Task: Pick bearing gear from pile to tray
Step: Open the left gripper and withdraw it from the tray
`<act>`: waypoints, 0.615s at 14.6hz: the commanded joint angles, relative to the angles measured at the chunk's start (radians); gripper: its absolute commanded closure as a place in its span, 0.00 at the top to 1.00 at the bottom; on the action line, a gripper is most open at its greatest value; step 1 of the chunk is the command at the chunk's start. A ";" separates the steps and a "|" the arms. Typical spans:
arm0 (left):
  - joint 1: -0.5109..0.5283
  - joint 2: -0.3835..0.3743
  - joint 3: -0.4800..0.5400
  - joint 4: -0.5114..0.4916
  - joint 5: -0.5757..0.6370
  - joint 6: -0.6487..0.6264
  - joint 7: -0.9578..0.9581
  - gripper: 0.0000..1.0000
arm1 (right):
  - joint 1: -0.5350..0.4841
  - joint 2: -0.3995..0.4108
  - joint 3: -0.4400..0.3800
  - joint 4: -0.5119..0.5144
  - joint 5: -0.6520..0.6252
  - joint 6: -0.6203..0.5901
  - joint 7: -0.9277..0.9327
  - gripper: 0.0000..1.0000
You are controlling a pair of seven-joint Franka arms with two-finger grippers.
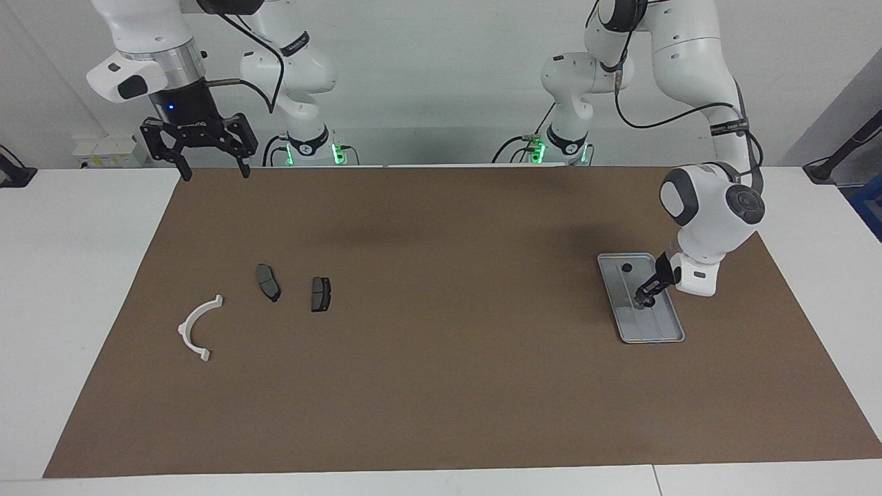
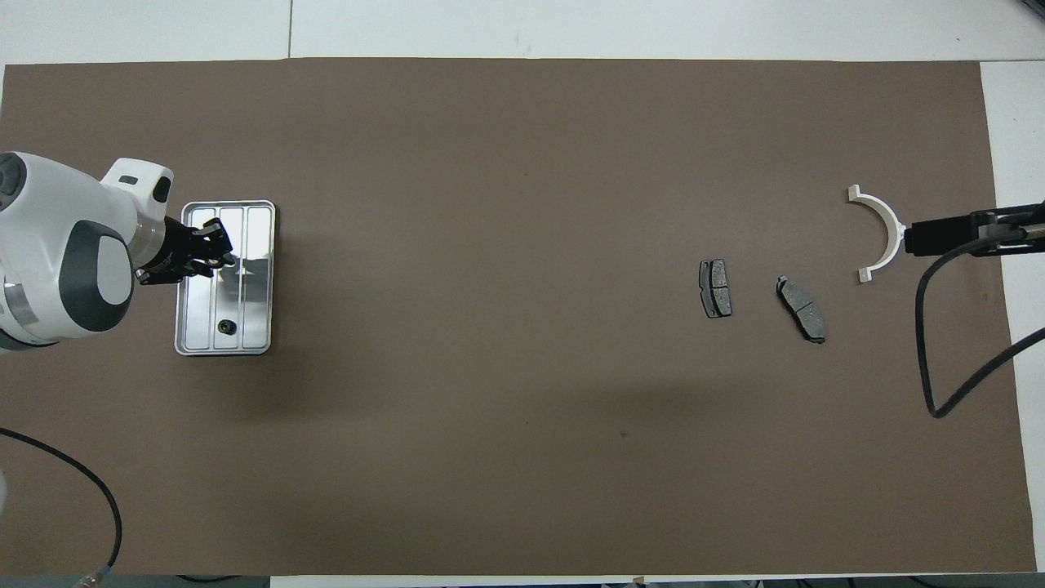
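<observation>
The silver tray [image 1: 656,326] [image 2: 258,233] lies toward the left arm's end of the mat. One small black round piece [image 1: 626,266] [image 2: 224,327] rests in the tray's end nearer to the robots. My left gripper [image 1: 647,300] [image 2: 224,260] hangs low over the tray's middle, its fingertips shut on a small bearing gear. The pile sits toward the right arm's end: a white half-ring bracket [image 1: 196,330] [image 2: 884,230] and two dark brake pads [image 1: 268,282] [image 2: 715,288]. My right gripper [image 1: 214,169] waits open, raised over the mat's edge by its base.
A brown mat [image 1: 441,386] covers the table between the pile and the tray. The right arm's cable [image 2: 939,343] hangs over the mat's end near the bracket. White table [image 1: 76,275] borders the mat.
</observation>
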 commanded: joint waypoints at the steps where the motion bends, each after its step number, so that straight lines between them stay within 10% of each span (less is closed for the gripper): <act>1: 0.004 0.012 -0.012 -0.006 0.006 0.036 0.007 0.00 | -0.032 -0.013 0.016 -0.019 0.017 -0.010 0.000 1.00; 8: -0.001 0.019 -0.012 -0.010 0.004 0.052 -0.001 0.06 | -0.045 0.051 0.016 -0.010 0.015 -0.004 0.000 1.00; 9: -0.001 0.017 -0.011 -0.012 0.004 0.049 -0.001 0.32 | -0.045 0.053 0.016 -0.010 0.011 -0.010 -0.002 1.00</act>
